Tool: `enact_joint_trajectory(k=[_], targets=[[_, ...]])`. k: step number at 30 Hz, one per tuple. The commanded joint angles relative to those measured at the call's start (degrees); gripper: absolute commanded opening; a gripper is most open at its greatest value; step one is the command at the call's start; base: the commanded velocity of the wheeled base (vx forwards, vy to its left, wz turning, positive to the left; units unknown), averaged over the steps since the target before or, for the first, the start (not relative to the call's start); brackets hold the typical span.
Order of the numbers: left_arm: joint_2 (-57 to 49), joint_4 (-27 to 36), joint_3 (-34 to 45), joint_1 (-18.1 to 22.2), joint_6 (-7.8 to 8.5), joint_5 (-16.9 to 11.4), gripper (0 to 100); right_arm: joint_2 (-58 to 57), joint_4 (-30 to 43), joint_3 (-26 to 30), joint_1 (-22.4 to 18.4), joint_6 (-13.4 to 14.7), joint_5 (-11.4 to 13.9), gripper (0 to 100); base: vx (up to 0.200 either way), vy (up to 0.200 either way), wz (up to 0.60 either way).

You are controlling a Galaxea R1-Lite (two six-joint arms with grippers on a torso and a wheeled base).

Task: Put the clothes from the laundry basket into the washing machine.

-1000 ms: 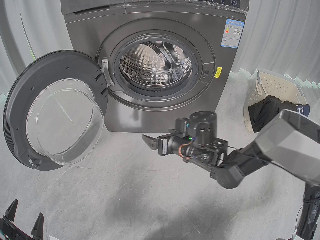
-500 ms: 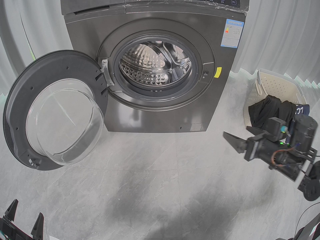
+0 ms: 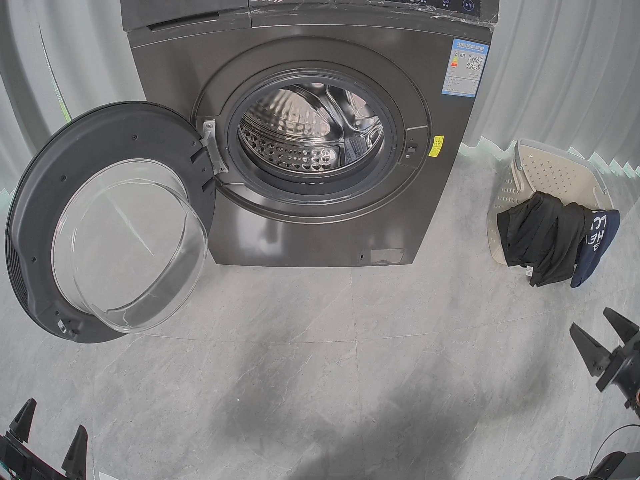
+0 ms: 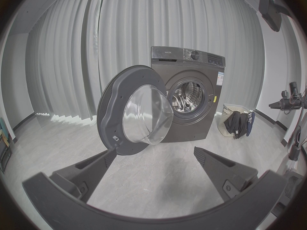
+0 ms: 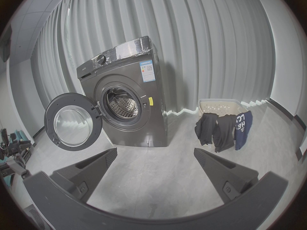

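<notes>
Right claw spread wide, near clothes draped over laundry basket

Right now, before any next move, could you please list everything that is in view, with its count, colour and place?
washing machine: one, dark grey, standing on the floor against the curtain
door: one, dark grey with a clear bowl, swung open to the machine's left side
drum: one, silver, no clothes seen inside
laundry basket: one, cream, on the floor right of the machine
black clothes: seemingly two, black, hanging over the basket's front rim
navy garment: one, navy with white print, over the rim beside the black ones
curtain: pale grey, behind everything
floor: grey tiles
left gripper: one, black, open, low on the left
right gripper: one, black, open, low on the right, nearer than the basket
</notes>
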Motion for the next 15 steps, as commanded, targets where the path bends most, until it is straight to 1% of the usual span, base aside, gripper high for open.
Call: enact_joint_trajectory(k=[1,3,4,5,7,8,9,13,15], targets=[[-0.8,0.0,0.9,0.0,0.1,0.0,100,-36.5,26.9,1.5,-8.9,-1.8,3.3,100,0.2,0.0,0.0],[-0.8,0.0,0.9,0.1,0.1,0.0,100,-41.9,33.1,1.5,-9.8,-2.2,3.7,100,0.2,0.0,0.0],[-0.8,0.0,0.9,0.1,0.1,0.0,100,-44.0,35.1,1.5,-10.1,-2.4,4.0,100,0.0,0.0,0.0],[-0.8,0.0,0.9,0.0,0.1,0.0,100,-46.9,38.3,1.5,-11.3,-2.8,5.1,100,0.0,0.0,0.0],[-0.8,0.0,0.9,0.1,0.1,0.1,100,-48.7,40.8,1.5,-12.9,-3.0,7.0,100,0.0,0.0,0.0],[-0.8,0.0,0.9,0.0,0.1,0.0,100,-48.7,40.8,1.5,-13.0,-3.0,7.6,100,0.0,0.0,0.0],[-0.8,0.0,0.9,0.0,0.1,0.0,100,-48.7,40.8,1.5,-13.0,-3.0,7.7,100,0.0,0.0,0.0],[-0.8,0.0,0.9,0.0,0.1,0.0,100,-48.7,41.5,1.5,-13.0,-2.8,7.7,100,0.0,0.0,0.0],[-0.8,0.0,0.9,0.1,0.1,0.1,100,-48.7,41.8,1.5,-12.9,-3.2,7.3,100,0.0,0.0,0.0]])
